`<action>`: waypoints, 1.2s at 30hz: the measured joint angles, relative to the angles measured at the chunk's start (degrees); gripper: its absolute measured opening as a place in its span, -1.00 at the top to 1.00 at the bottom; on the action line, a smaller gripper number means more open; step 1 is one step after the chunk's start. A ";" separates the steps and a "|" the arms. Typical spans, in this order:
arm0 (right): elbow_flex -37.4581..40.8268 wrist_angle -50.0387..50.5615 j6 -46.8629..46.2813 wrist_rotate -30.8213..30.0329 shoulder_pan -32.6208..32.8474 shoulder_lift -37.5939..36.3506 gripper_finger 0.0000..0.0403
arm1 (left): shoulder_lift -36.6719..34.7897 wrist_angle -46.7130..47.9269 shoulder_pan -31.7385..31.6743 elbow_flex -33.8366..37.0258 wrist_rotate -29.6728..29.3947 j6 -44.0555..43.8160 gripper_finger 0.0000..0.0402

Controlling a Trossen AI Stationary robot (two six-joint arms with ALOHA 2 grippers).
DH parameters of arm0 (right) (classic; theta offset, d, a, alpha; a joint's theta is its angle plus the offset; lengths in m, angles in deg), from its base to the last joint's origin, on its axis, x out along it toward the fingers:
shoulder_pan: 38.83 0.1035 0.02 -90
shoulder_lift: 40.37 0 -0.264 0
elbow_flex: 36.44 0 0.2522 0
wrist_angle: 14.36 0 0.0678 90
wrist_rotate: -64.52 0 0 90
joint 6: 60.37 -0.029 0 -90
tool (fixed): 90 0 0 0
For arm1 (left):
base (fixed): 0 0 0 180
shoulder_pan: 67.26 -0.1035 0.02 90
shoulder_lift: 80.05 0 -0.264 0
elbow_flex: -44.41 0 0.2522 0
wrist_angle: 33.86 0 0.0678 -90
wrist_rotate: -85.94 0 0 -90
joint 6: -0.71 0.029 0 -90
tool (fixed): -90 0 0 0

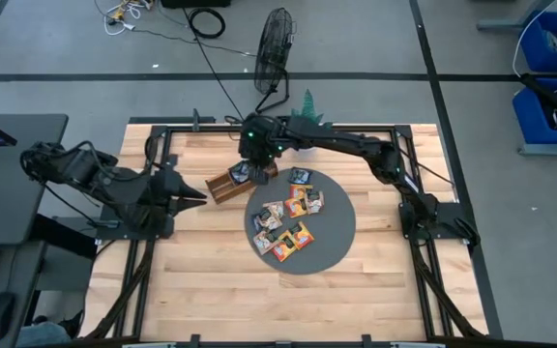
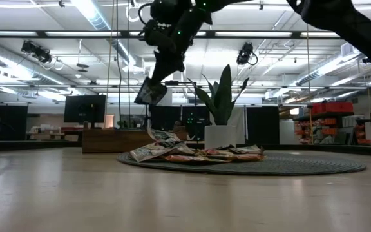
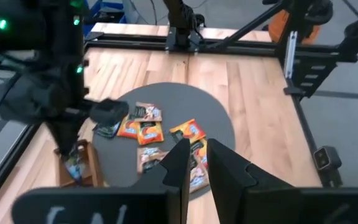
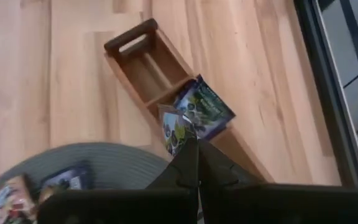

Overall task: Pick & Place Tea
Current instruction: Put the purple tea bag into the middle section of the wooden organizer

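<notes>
A: So where are we with the tea? We see the right claw [image 1: 256,172] out over the near end of the wooden tray [image 1: 222,188], clenched on a dark sachet [image 4: 194,112] by its edge. From the low camera that sachet [image 2: 151,92] hangs tilted, well above the worktop [image 1: 201,280].

B: Yeah, same here. In the right wrist view we look straight down past the pinched fingers and the sachet dangles over the tray's [image 4: 143,65] compartments. There may be a second packet right under it in the tray, but we can't tell if it's lying in there or stuck to the held one.

A: And the rest of the tea [image 1: 288,220]?

B: We count a loose pile on the round grey mat [image 1: 341,232], orange ones and dark ones mixed, some overlapping. The tray sits just beside the mat's edge, angled.

A: Left arm?

B: Moving off at the left side of the worktop. Its claw [image 1: 197,194] points toward the tray, fingers [image 3: 180,167] nearly together with a thin gap, holding nothing that we can see.
</notes>
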 joint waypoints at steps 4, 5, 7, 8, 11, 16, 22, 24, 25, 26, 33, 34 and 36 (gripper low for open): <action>0.00 4.58 -1.29 1.41 0.86 -2.14 1.00 | 0.04 4.16 -0.02 0.19 -2.09 -0.78 0.72; 0.00 5.63 -1.48 1.37 1.30 -3.12 1.00 | 0.10 5.38 -0.22 0.20 -2.85 -1.22 0.72; 0.00 7.23 -2.16 1.42 2.44 -5.33 1.00 | 0.60 6.99 -1.26 0.22 -3.82 -2.23 0.69; -0.08 7.56 -2.61 1.51 3.09 -6.36 1.00 | 0.82 6.87 -2.07 0.22 -4.21 -2.21 0.65; -0.11 8.29 -3.80 0.92 5.02 -8.73 1.00 | 1.80 5.63 -5.07 0.24 -4.43 -1.90 0.50; -0.11 7.63 -5.78 0.11 7.78 -11.66 1.00 | 6.47 -2.19 -11.29 0.24 -1.74 1.74 0.13; -0.10 7.63 -6.34 -2.96 9.86 -13.61 1.00 | 12.31 -8.51 -14.65 0.24 4.55 6.91 -0.25; -0.09 7.67 -6.90 -2.94 10.59 -14.14 1.00 | 13.83 -8.35 -15.22 0.24 4.58 6.19 -0.33; -0.09 7.43 -7.14 -2.98 10.90 -14.52 1.00 | 14.56 -8.49 -15.53 0.24 4.55 5.75 -0.36; -0.09 7.56 -7.19 -3.05 11.31 -14.75 1.00 | 15.24 -8.55 -15.81 0.24 4.53 5.75 -0.38; -0.09 8.78 -7.19 -2.81 14.16 -14.93 1.00 | 19.18 -10.36 -17.88 0.24 4.35 4.95 -0.41; -0.09 8.78 -7.19 -2.87 14.48 -14.93 1.00 | 19.41 -11.22 -18.15 0.24 4.32 4.59 -0.41; -0.09 8.56 -7.19 -3.21 14.89 -14.93 1.00 | 19.64 -12.28 -18.45 0.24 4.36 4.31 -0.41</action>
